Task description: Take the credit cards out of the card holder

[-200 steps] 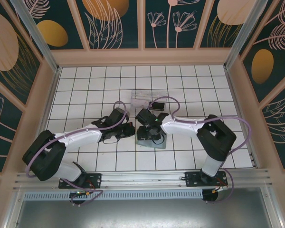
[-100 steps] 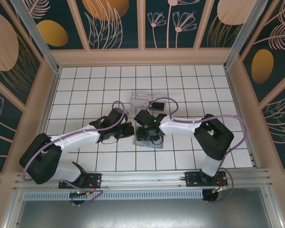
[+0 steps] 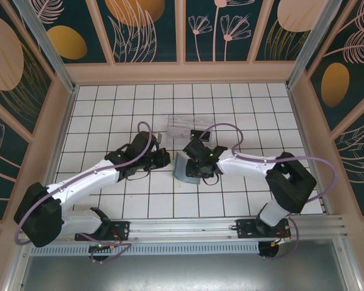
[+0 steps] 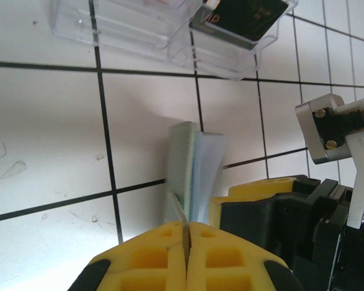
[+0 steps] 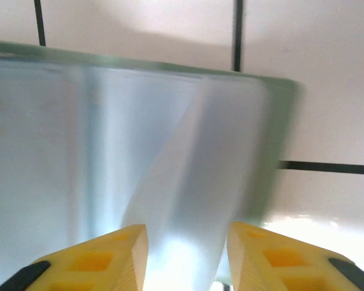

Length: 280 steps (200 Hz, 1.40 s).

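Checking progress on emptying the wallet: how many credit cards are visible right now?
1: a black card at the clear tray. Another may be hidden inside the wallet.

Bright, even light; blurred right-wrist close-up.

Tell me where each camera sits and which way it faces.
Top: above and behind the bases, looking down on the table; left arm, right arm.
Left wrist: rides the left gripper, facing wallet and clear tray; shut yellow fingers show.
Right wrist: rides the right gripper, close on the wallet; parted fingers show.
All share the wallet.
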Each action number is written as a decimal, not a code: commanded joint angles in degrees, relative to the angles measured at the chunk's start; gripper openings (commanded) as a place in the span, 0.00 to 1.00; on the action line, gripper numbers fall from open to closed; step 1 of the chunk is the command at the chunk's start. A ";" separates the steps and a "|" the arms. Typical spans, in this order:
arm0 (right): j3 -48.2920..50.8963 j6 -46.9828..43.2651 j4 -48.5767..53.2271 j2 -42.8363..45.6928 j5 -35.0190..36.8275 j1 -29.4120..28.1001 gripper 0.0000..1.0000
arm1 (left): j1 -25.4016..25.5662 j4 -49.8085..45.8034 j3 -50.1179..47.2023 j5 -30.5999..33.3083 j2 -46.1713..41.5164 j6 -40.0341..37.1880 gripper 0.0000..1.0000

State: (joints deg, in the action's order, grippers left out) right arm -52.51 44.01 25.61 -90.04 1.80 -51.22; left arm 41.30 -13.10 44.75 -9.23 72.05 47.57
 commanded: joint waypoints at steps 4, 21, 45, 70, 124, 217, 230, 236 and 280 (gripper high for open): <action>1.71 1.66 3.62 3.35 5.07 1.72 0.45 | 0.01 -2.36 1.44 1.26 0.19 -0.97 0.00; 1.10 2.22 6.76 4.97 8.18 2.41 0.47 | 0.02 -2.19 1.24 0.65 1.37 -0.97 0.00; -0.14 1.21 4.85 8.49 6.60 2.18 0.50 | 0.04 -2.01 0.95 0.49 2.11 -0.88 0.00; 2.25 0.03 -8.11 10.26 -5.15 1.43 0.53 | 0.02 -2.10 0.78 0.79 2.76 -0.93 0.00; -0.31 -0.12 -13.40 0.27 -12.72 0.81 0.50 | 0.01 -3.14 -2.01 2.64 4.01 -1.17 0.00; -2.21 -1.74 -4.44 -1.35 -2.76 3.38 0.53 | 0.09 -4.07 -5.90 6.38 8.83 -2.69 0.00; -2.24 -2.44 -4.00 -1.31 -2.38 4.17 0.54 | 0.02 -4.12 -5.99 6.68 9.46 -3.08 0.00; -2.28 -2.73 -4.03 -1.42 -2.54 4.58 0.54 | 0.09 -4.08 -5.99 6.66 9.66 -3.26 0.00; -3.88 -6.01 -4.08 -4.88 -4.26 5.28 0.56 | 0.02 -3.91 -5.29 7.17 12.89 -5.02 0.00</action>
State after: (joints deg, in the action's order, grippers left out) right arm -54.35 40.71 19.59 -92.60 -3.86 -46.09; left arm 41.30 -15.88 39.51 -3.42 82.94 44.71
